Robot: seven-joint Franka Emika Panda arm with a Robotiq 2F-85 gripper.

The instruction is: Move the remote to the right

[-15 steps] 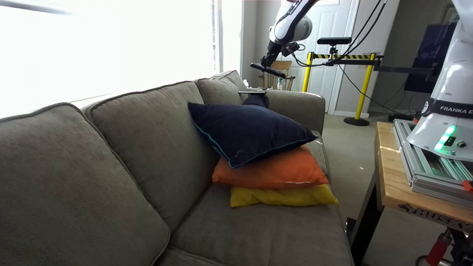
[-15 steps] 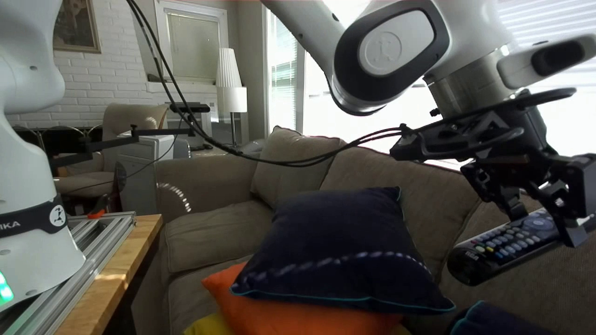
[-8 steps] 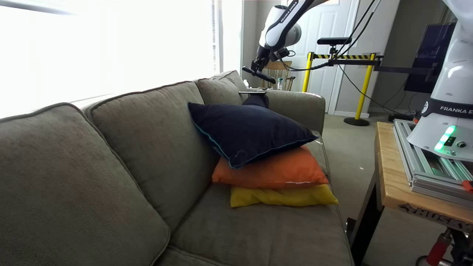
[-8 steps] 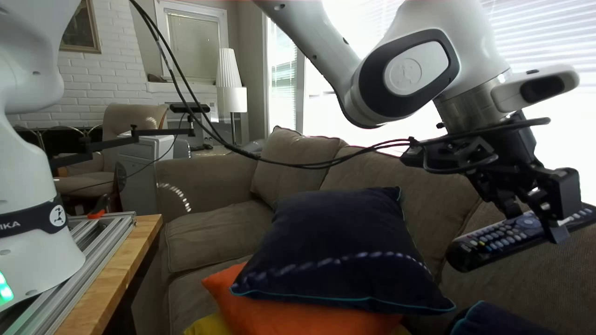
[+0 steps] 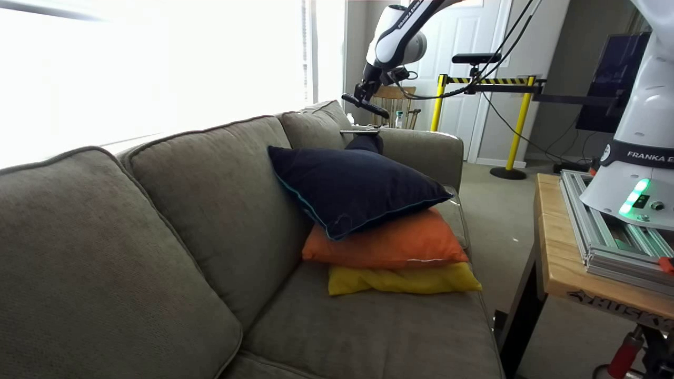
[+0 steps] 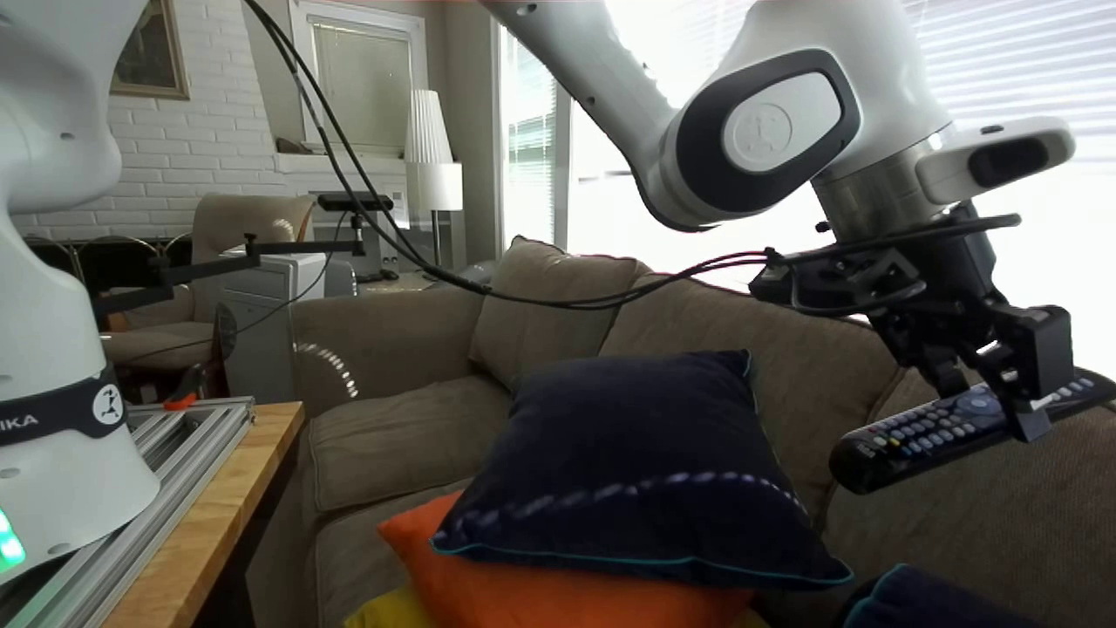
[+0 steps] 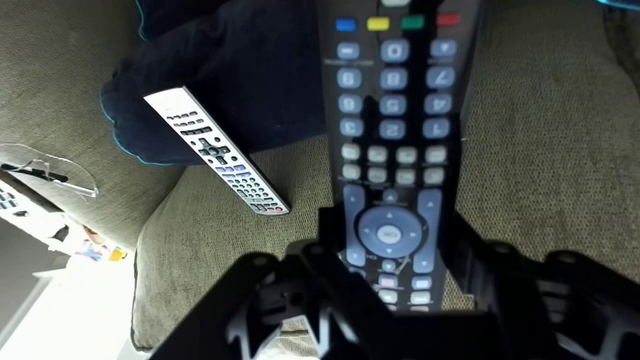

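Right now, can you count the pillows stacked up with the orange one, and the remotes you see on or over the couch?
Pillows: 3 (navy pillow on top, orange pillow, yellow pillow)
Remotes: 2 (black remote in the claw, silver remote lower down)
Total: 5

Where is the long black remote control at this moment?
In an exterior view, the long black remote control is at the right, held by the black gripper, to the right of the large navy pillow.

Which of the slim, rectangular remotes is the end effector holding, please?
It's the black rectangular remote, clasped by the end effector; the silver rectangular remote lies below, apart and ungripped.
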